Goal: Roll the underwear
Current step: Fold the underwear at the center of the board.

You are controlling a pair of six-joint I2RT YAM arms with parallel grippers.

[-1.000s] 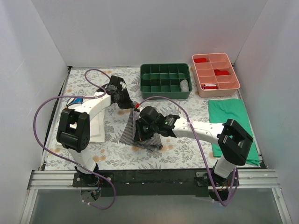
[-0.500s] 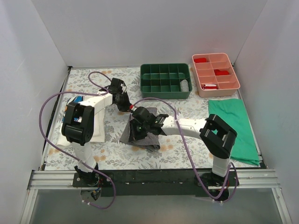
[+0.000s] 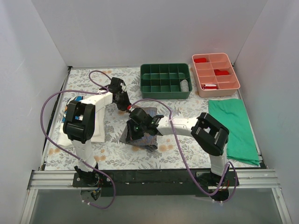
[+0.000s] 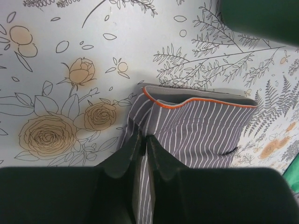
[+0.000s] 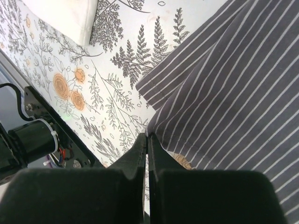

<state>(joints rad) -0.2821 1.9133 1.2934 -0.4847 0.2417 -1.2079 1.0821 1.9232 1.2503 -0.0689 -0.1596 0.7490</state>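
The underwear (image 3: 150,113) is grey cloth with thin white stripes, lying crumpled on the flower-print table cover mid-table. Its orange-trimmed waistband (image 4: 187,102) is folded over at the far side. My left gripper (image 3: 126,105) is at the cloth's far left corner, its jaws pressed together on a fold of the underwear (image 4: 201,130). My right gripper (image 3: 132,134) is at the near left side, shut on the thin edge of the underwear (image 5: 233,84). Both grippers (image 4: 144,139) (image 5: 147,136) hold the cloth low, close to the table.
A green compartment box (image 3: 166,80) and a pink tray (image 3: 216,73) with red pieces stand at the back. A plain green cloth (image 3: 233,128) lies at the right. A white cloth (image 3: 99,128) lies left of the underwear, under the left arm.
The right arm has swung left, carrying its gripper and the cloth's near edge a little to the left. The left gripper has moved down.
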